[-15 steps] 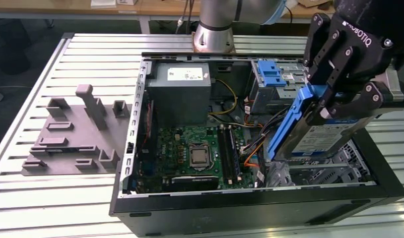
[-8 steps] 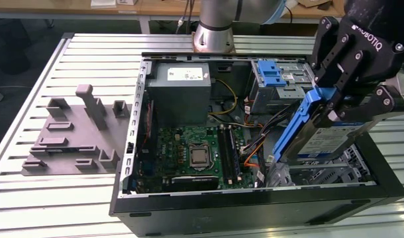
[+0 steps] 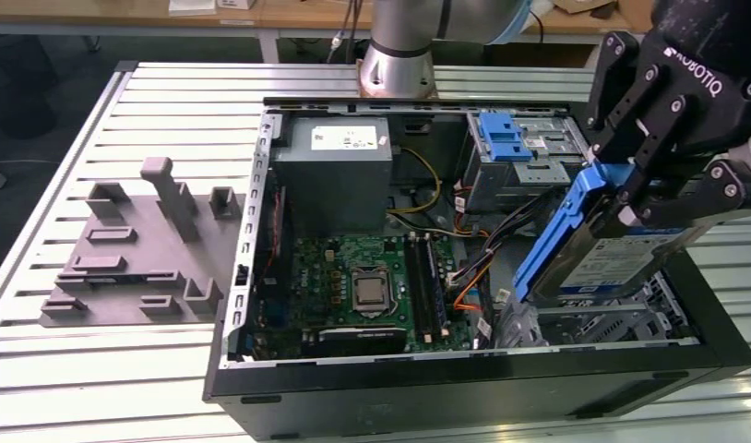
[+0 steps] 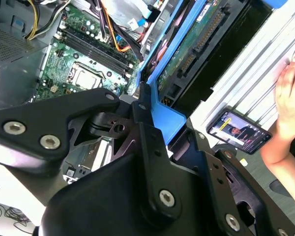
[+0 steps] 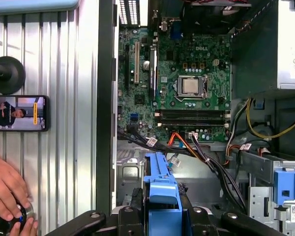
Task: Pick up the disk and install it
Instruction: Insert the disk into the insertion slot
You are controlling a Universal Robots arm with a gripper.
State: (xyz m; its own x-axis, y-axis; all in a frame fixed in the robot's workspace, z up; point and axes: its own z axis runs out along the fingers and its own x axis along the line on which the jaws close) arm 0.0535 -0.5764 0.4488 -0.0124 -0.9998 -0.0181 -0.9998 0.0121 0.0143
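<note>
In the exterior view the disk (image 3: 615,263), clamped tilted in the gripper (image 3: 640,189), hung over the open bay (image 3: 597,328) at three o'clock from the processor (image 3: 371,290), and the bay floor lay bare. A cable bundle (image 3: 481,254) crowded the bay's ten o'clock side, the blue-latched drive cage (image 3: 518,148) stood at eleven o'clock, and the case wall (image 3: 573,365) closed six o'clock. In the first wrist view, a person's hand (image 5: 7,191) and a phone (image 5: 17,113) occupied the slatted table (image 5: 64,147) outside the case.

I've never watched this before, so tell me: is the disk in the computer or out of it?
Out. The disk hangs tilted over the open computer case, clamped between the fingers, not seated.
</note>
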